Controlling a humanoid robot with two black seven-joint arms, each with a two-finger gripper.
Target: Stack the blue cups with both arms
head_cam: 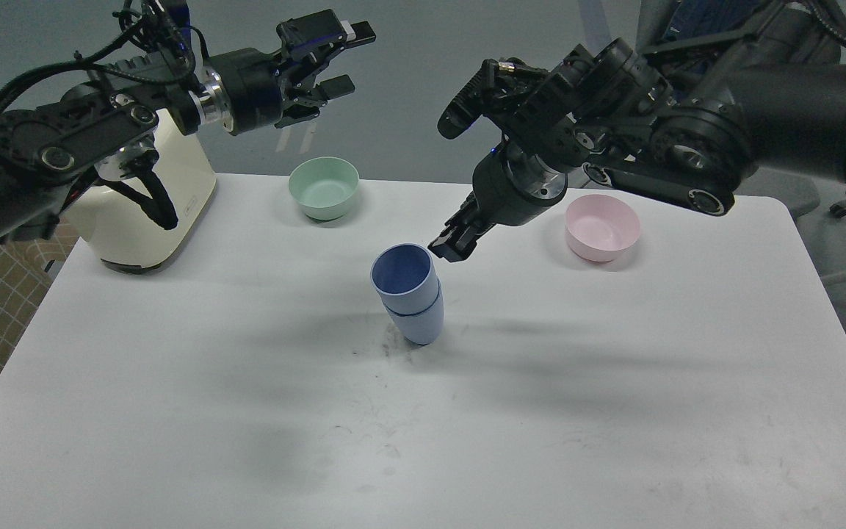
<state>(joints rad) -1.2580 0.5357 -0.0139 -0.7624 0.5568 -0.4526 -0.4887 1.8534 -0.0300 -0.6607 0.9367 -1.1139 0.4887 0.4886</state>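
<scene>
Two blue cups are nested near the table's middle. The upper cup (402,273) sits inside the lower cup (424,324), and the stack leans to the left. My right gripper (449,248) hovers just right of the upper cup's rim, apart from it, with its fingers slightly open and holding nothing. My left gripper (338,62) is open and empty, raised high at the back left, above the mint-green bowl (324,186).
A cream-white appliance (145,206) stands at the table's back left under my left arm. A pink bowl (603,227) sits at the back right, below my right arm. The white table (423,441) extends toward me in front of the cups.
</scene>
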